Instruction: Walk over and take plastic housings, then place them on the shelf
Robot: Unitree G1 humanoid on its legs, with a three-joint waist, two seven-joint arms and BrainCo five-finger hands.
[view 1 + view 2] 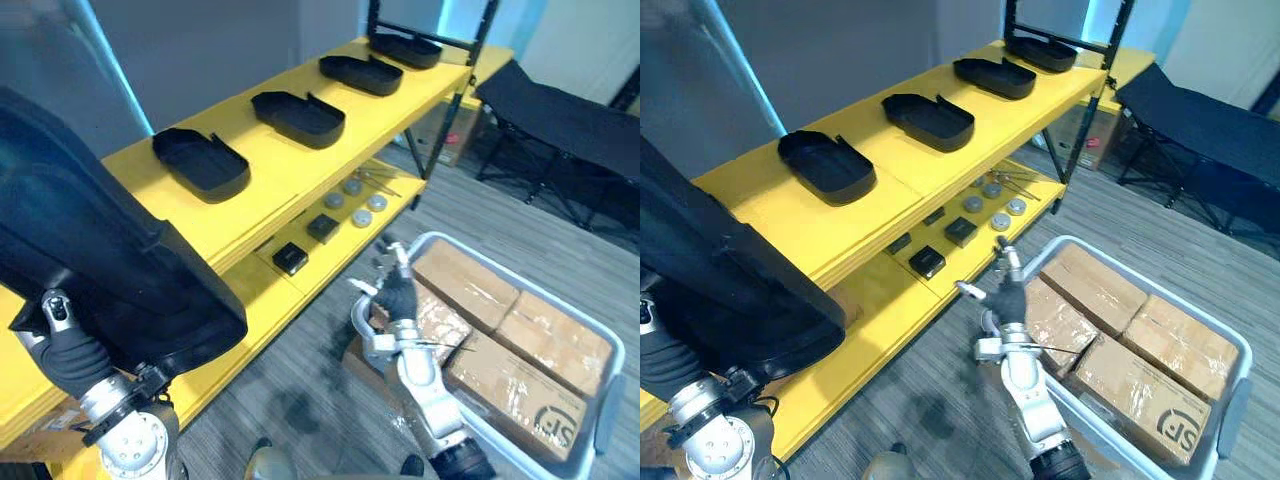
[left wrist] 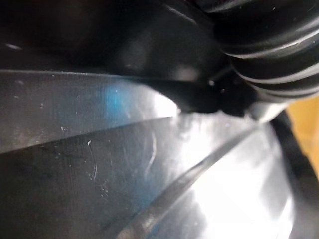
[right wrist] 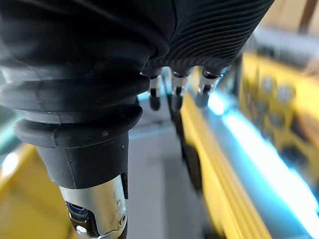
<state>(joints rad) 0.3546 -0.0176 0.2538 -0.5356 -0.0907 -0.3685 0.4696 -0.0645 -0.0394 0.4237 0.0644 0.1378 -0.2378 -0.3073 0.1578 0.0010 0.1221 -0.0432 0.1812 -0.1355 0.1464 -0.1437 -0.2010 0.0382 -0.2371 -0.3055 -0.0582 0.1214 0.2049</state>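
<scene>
Left robot hand (image 1: 62, 345) bears the housing (image 1: 90, 240), grip hidden; lay it flat on the shelf (image 1: 280, 172) ahead; right robot hand (image 1: 397, 293) moves, open.

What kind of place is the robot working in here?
Probably a workshop or parts storeroom: a yellow shelf rack carries a row of black plastic housings, small parts lie on its lower level, and a grey bin of cardboard boxes stands beside it.

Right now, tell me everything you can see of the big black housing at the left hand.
The black housing looks like a large shell of smooth, faintly glossy dark plastic with a rounded outer edge. It sits tilted, close to the camera, covering the near end of the yellow shelf from view. The left hand meets it from below.
</scene>
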